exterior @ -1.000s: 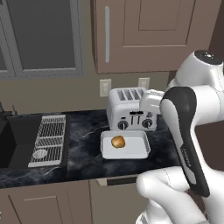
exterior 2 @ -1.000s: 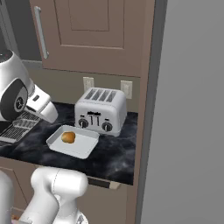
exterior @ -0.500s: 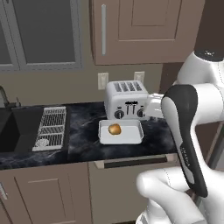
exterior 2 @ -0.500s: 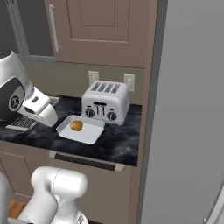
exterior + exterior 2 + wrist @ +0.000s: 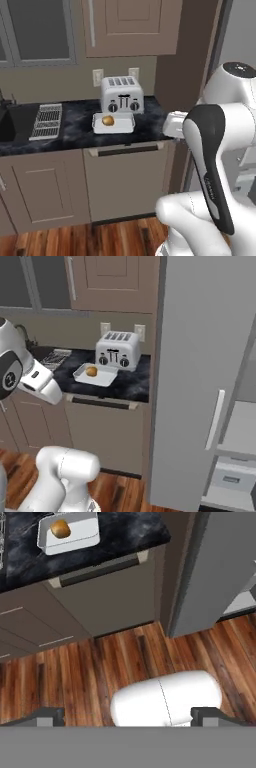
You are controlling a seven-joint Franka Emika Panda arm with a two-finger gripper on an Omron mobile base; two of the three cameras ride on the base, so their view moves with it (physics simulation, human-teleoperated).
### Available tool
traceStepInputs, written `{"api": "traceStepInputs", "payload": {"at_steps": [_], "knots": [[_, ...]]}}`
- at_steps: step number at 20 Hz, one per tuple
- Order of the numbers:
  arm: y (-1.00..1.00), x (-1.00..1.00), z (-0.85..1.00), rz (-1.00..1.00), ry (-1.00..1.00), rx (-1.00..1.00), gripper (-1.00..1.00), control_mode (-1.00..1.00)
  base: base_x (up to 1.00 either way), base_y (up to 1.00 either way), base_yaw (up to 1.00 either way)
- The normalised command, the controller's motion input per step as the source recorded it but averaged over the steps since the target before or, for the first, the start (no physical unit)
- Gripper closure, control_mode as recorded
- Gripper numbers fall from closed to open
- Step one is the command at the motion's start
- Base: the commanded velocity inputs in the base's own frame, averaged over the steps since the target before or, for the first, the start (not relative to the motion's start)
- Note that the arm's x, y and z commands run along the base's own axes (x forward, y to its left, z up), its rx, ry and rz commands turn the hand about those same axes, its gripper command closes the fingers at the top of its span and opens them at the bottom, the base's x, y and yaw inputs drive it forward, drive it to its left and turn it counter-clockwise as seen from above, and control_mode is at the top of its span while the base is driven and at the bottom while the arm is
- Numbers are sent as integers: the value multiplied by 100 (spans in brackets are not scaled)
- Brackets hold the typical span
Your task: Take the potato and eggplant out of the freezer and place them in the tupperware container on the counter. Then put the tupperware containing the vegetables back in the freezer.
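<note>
A: Where does the potato (image 5: 108, 120) sit?
B: In the tupperware container (image 5: 126, 125), which rests on the counter (image 5: 75, 130) just in front of the toaster (image 5: 122, 94). The tray's long side runs along the counter edge; the potato is round, so it points no way in particular.
A: What changed from half a second ago?
B: Both base pictures have shifted and the counter looks farther off, with cabinet fronts and wooden floor (image 5: 150, 657) now showing below it, so the camera moved, not the things.
A: The freezer (image 5: 200, 376)?
B: The right base view shows its grey door with the white handle (image 5: 215, 420) and shelves beyond. The hand view looks down on the floor, with the tray at top left.
A: The gripper (image 5: 128, 718)?
B: Its fingertips (image 5: 47, 716) stand far apart, nothing between them
</note>
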Motion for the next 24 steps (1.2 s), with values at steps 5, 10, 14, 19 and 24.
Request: {"api": "traceStepInputs", "payload": {"at_steps": [5, 10, 14, 19, 24], "knots": [[0, 0, 0, 0, 0, 0, -100, 100, -8, -100, -8], [0, 0, 0, 0, 0, 0, -100, 100, 0, -100, -3], [0, 0, 0, 0, 0, 0, -100, 100, 7, -90, -2], [0, 0, 0, 0, 0, 0, -100, 100, 32, -50, -8], [0, 0, 0, 0, 0, 0, -100, 100, 52, -18, -21]]}}
